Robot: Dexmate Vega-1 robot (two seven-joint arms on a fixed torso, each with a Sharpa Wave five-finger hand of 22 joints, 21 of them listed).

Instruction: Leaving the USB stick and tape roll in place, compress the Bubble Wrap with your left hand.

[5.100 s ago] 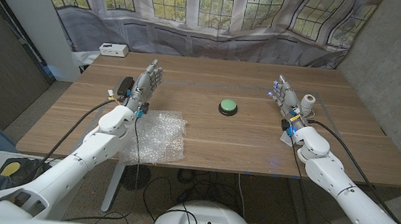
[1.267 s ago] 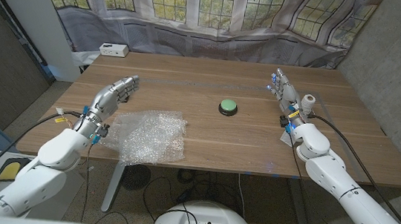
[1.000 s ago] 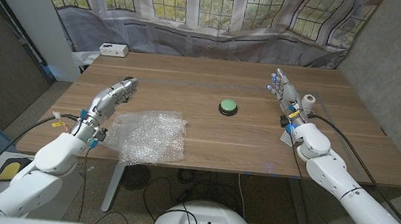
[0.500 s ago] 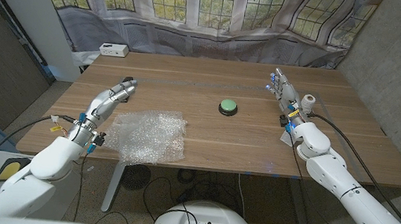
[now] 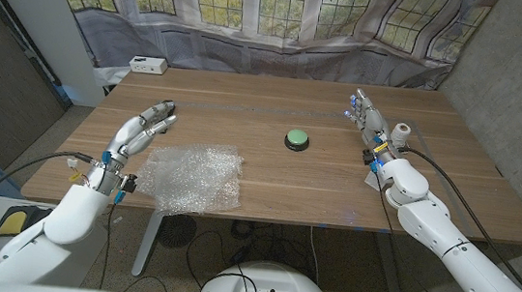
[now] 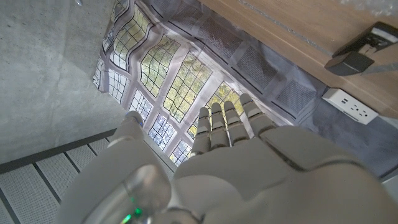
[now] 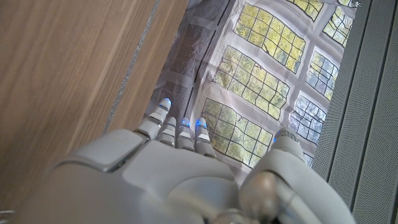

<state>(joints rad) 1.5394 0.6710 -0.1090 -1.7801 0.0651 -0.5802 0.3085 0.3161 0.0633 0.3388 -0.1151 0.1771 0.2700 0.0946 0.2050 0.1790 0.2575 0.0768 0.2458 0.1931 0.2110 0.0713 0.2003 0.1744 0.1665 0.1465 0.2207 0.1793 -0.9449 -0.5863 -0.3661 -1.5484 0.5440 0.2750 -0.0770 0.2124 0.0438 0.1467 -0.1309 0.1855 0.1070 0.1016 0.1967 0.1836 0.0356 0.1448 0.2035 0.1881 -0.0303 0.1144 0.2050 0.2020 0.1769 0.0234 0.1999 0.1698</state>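
Note:
A crumpled clear sheet of Bubble Wrap (image 5: 196, 176) lies near the table's front edge, left of centre. My left hand (image 5: 141, 127) hovers just beyond the sheet's left side with its fingers stretched out and nothing in it; I see no contact with the wrap. The left wrist view shows the back of that hand (image 6: 249, 162) and a small black USB stick (image 6: 362, 48) lying on the wood. The white tape roll (image 5: 400, 133) stands at the right of the table. My right hand (image 5: 368, 121) stands just left of the roll, fingers straight, holding nothing.
A green push button (image 5: 297, 138) sits mid-table. A white power strip (image 5: 148, 63) lies at the back left corner and also shows as a white power strip (image 6: 351, 106) from the left wrist. Curtained windows stand behind the table (image 5: 275, 104).
My left arm has drawn back toward the table's left front corner and the hand has turned, fingers still extended beside the Bubble Wrap. The right hand, tape roll and wrap have stayed put.

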